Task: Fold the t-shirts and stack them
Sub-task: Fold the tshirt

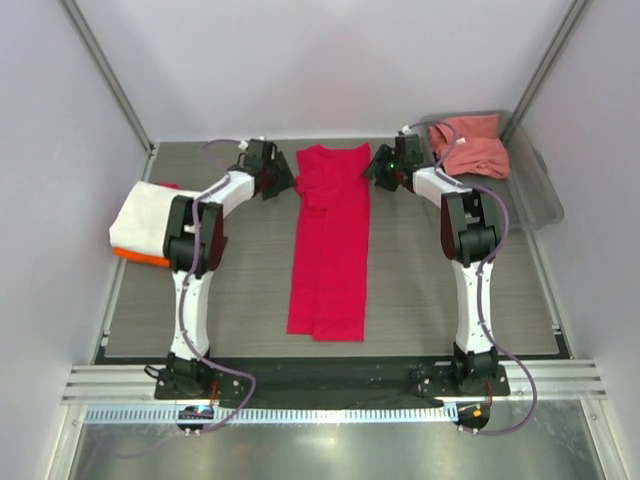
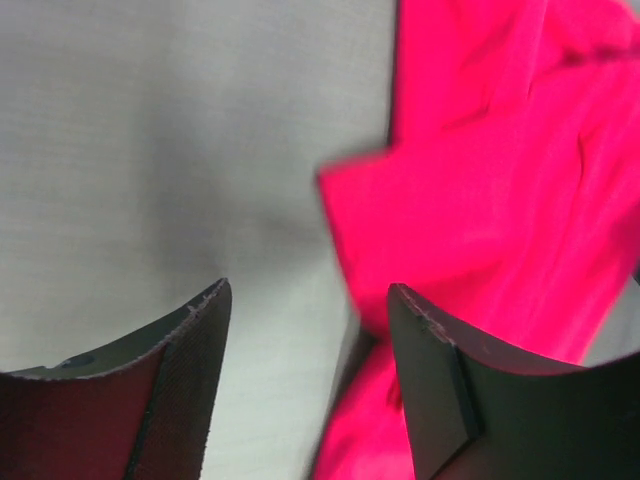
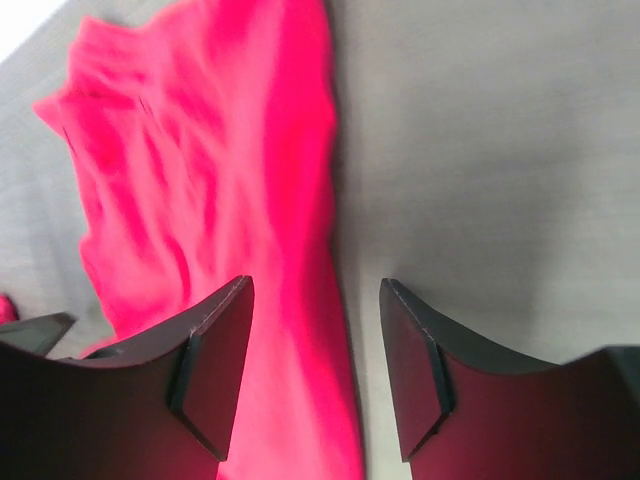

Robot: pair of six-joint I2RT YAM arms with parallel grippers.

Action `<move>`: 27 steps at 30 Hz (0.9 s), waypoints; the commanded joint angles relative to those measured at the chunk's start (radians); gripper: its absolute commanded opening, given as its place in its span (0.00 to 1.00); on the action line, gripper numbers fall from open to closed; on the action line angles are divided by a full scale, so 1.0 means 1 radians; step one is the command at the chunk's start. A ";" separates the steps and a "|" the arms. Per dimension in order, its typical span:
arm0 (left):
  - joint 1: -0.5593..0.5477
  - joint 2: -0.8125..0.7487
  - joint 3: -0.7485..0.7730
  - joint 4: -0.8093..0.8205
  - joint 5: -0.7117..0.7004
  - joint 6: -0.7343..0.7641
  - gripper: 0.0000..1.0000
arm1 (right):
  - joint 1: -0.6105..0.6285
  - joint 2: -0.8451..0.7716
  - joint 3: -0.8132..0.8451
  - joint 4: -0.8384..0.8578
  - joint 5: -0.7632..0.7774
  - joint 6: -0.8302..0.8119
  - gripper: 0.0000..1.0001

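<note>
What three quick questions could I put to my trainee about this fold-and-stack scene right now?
1. True or false: the crimson t-shirt lies on the table as a long narrow strip between the two arms.
2. Pick one. The salmon-pink t-shirt is: A, in the grey tray; B, spread flat on the table; C, hanging from an arm.
3. Fill the gap: the left tool and the right tool are both ____.

Key: 1 true. 2 A. 3 open.
</note>
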 commanded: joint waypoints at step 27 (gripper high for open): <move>-0.385 -1.190 -1.228 -0.130 -0.033 -0.236 0.65 | 0.571 -1.276 -1.327 -0.245 0.114 0.347 0.49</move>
